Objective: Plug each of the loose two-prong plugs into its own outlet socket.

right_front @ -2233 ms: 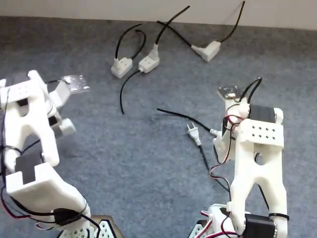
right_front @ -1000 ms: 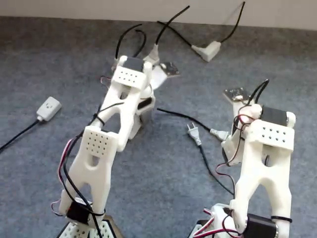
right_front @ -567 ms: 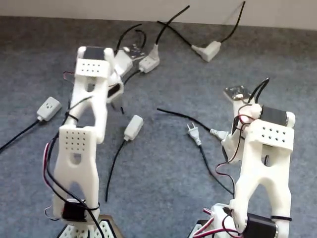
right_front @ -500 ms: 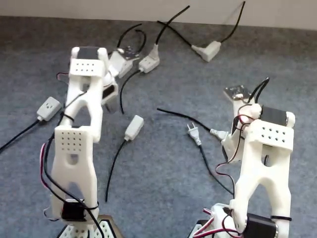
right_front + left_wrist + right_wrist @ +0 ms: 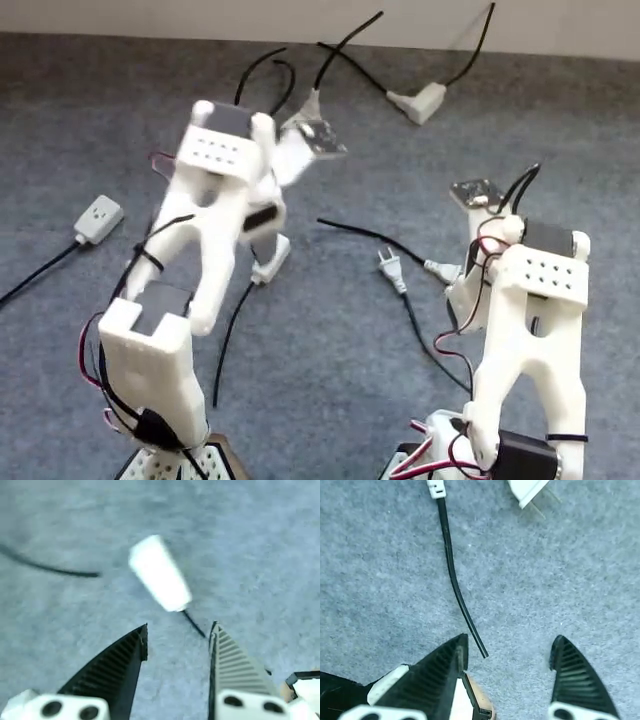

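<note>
Your two loose plugs, first plug (image 5: 389, 263) and second plug (image 5: 436, 268), lie by the right arm; three sockets show: left socket (image 5: 98, 217), middle socket (image 5: 273, 258), far socket (image 5: 420, 100). Left jaws are partly open and right jaws are open; bare tabletop (image 5: 330, 350) lies near-centre.

The left arm (image 5: 205, 240) stretches far forward from its base, tilted toward the right arm (image 5: 525, 330). The left gripper (image 5: 179, 626) points down with its jaws apart. The right arm stands folded closer to its base. The right gripper (image 5: 510, 637) faces down, jaws open.
</note>
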